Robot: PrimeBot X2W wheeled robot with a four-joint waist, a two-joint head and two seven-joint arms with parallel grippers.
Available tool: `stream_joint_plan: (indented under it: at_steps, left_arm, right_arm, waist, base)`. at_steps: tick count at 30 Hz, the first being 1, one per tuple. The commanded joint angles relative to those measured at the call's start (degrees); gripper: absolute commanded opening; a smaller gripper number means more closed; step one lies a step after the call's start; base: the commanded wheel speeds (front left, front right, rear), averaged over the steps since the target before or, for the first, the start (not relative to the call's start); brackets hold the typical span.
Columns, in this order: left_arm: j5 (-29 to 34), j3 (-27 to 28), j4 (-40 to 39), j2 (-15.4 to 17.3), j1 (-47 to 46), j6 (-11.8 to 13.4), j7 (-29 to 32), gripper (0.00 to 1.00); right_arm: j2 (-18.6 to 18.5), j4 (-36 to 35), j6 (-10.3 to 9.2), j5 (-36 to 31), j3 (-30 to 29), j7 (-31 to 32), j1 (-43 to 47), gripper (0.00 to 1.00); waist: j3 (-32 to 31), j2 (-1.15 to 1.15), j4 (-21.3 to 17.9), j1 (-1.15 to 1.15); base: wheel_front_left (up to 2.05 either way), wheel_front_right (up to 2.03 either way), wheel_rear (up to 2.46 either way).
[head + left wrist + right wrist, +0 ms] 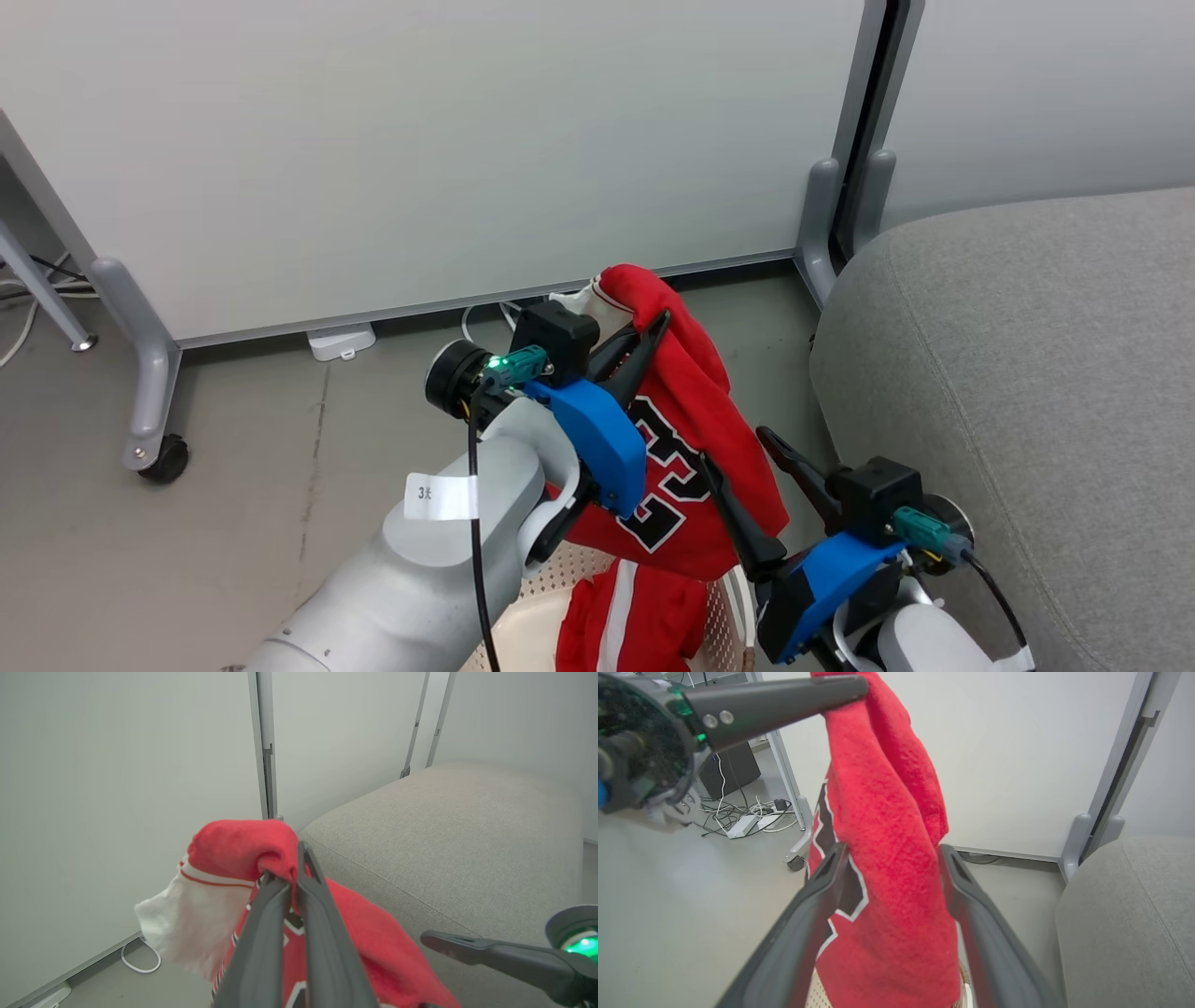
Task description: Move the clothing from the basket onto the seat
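Observation:
My left gripper [653,331] is shut on the top fold of a red jersey [686,439] with black-and-white numerals and holds it up above the basket [551,588]. From the left wrist view, its fingers [275,914] pinch the red cloth, and white fabric [187,919] hangs to the left. My right gripper [735,450] stands open lower down; in the right wrist view the hanging jersey [887,868] passes between its spread fingers [817,896]. A red garment with a white stripe [621,616] lies in the basket. The grey seat [1027,373] is to the right.
White partition panels [420,140] on grey feet with a caster [163,459] stand behind. A cable and a white power strip [341,341] lie on the floor by the panel. More cables [747,816] lie under a desk leg.

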Motion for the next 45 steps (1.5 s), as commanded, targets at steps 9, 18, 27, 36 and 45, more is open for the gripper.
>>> stream_joint_plan:
  at_steps: [9, 18, 27, 36, 45]
  left_arm:
    - [-2.2, -2.8, -0.3, 0.0, -1.6, 0.2, -0.6, 0.0]
    - [-4.2, -5.2, -1.0, 0.0, -2.6, 0.4, -1.1, 0.0]
    - [-5.6, -6.9, -0.5, 0.0, -3.1, 0.3, -1.2, 0.0]
    - [-6.9, -8.3, 0.2, 0.0, -3.1, 0.5, -1.4, 0.0]
    - [-8.1, -9.0, 0.7, 0.0, -3.2, 1.0, -1.5, 0.0]
  right_arm:
    - [-0.2, 8.3, 0.03, 1.3, 3.5, 2.7, -7.4, 1.0]
    - [-0.2, 16.2, 0.03, 4.0, 9.3, 1.6, -14.3, 1.0]
    - [-0.2, 21.3, 0.03, 8.5, 13.5, -0.3, -17.0, 0.0]
    - [-0.2, 23.8, 0.03, 10.1, 15.0, -2.7, -18.3, 0.0]
    - [-0.2, 25.3, 0.03, 10.8, 16.2, -4.0, -19.2, 0.0]
  waist:
    - [0.5, 0.0, 0.2, 0.0]
    - [0.7, 0.0, 0.6, 0.0]
    - [0.0, 0.0, 0.9, 0.0]
    - [-0.8, 0.0, 0.2, 0.0]
    - [-0.8, 0.0, -0.6, 0.0]
  base:
    - [0.0, 0.0, 0.0]
    - [0.0, 0.0, 0.0]
    - [0.0, 0.0, 0.0]
    - [0.0, 0.0, 0.0]
    - [0.0, 0.0, 0.0]
